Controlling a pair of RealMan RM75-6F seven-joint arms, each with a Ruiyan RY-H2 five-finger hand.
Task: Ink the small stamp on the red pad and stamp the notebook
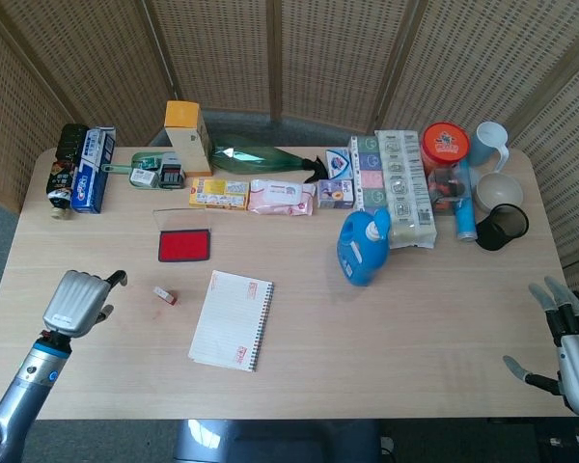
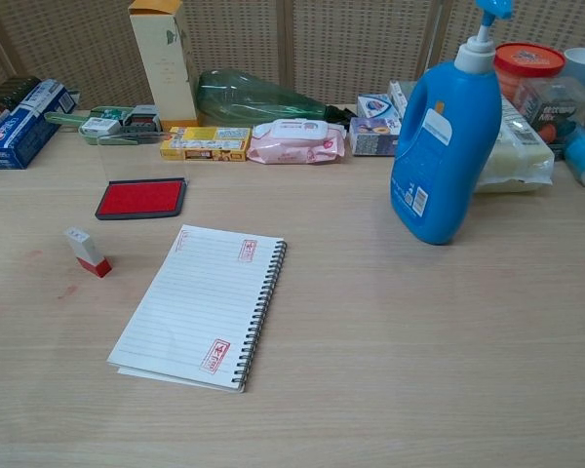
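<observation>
The small stamp [image 1: 164, 295] [image 2: 88, 252], white with a red base, stands on the table left of the spiral notebook [image 1: 232, 319] [image 2: 203, 304]. The notebook's lined page carries three red imprints. The red ink pad [image 1: 184, 245] [image 2: 141, 198] lies uncovered just beyond them. My left hand [image 1: 77, 302] hovers over the table left of the stamp with its back to the camera, one digit pointing toward the stamp, and it holds nothing. My right hand [image 1: 569, 338] hangs at the table's right edge with its fingers spread and empty.
A blue detergent bottle [image 1: 364, 247] [image 2: 445, 146] stands right of the notebook. Along the back edge runs a row of boxes, a green bottle [image 1: 261, 159], a wipes packet [image 1: 281, 196], jars and cups [image 1: 490, 145]. The pad's transparent lid [image 2: 136, 156] stands behind it.
</observation>
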